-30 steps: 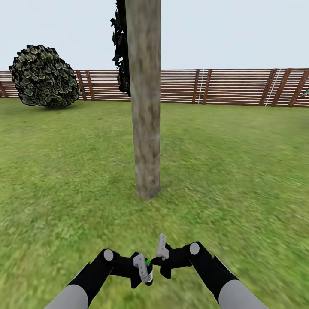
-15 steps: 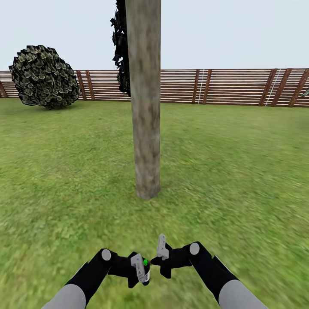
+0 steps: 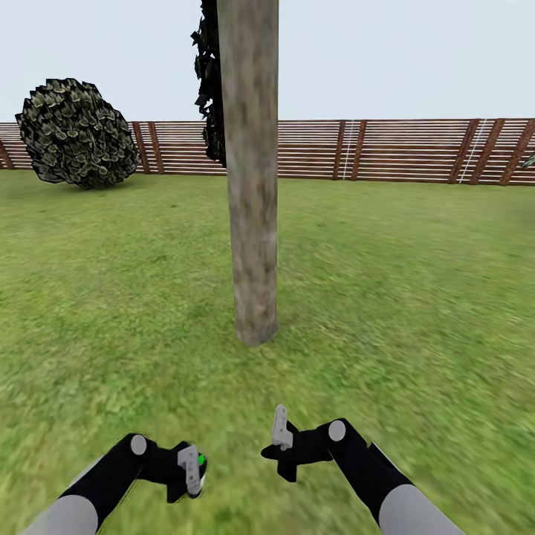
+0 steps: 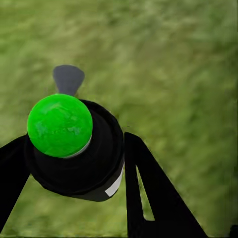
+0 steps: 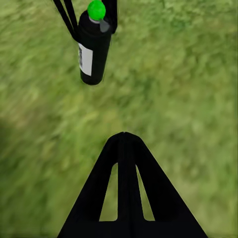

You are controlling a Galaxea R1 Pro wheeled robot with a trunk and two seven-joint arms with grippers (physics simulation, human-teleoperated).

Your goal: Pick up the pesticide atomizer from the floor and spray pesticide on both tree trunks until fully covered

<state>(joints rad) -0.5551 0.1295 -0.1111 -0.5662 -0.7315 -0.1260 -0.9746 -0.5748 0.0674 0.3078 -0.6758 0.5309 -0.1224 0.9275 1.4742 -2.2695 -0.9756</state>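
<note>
A smooth round tree trunk (image 3: 253, 171), mottled pale grey-tan with brownish patches and a little wider at its foot, stands upright on the lawn (image 3: 416, 297) at twelve o'clock from the robot in the head view. The grass is a soft, blurred green. Behind it runs a reddish-brown fence (image 3: 401, 150) of horizontal slats, and a rounded bush (image 3: 77, 132) of flaky dark-and-pale leaves sits at about ten o'clock, just in front of that fence. A dark, ragged mass of foliage (image 3: 209, 82) shows behind the trunk's left edge. At seven o'clock the left gripper (image 3: 193, 469) is clamped around the atomizer (image 4: 74, 148), a black cylinder with a glossy green ball cap, a grey nozzle tab and a white label on its side; the left wrist view shows black fingers (image 4: 148, 193) pressing against both sides of the can. The right wrist view catches the same bottle (image 5: 93, 47) hanging upright above the grass. At six o'clock, well apart from the left one, the right gripper (image 3: 281, 435) holds nothing, and its two flat black fingers (image 5: 126, 188) lie pressed together into one narrow wedge.
</note>
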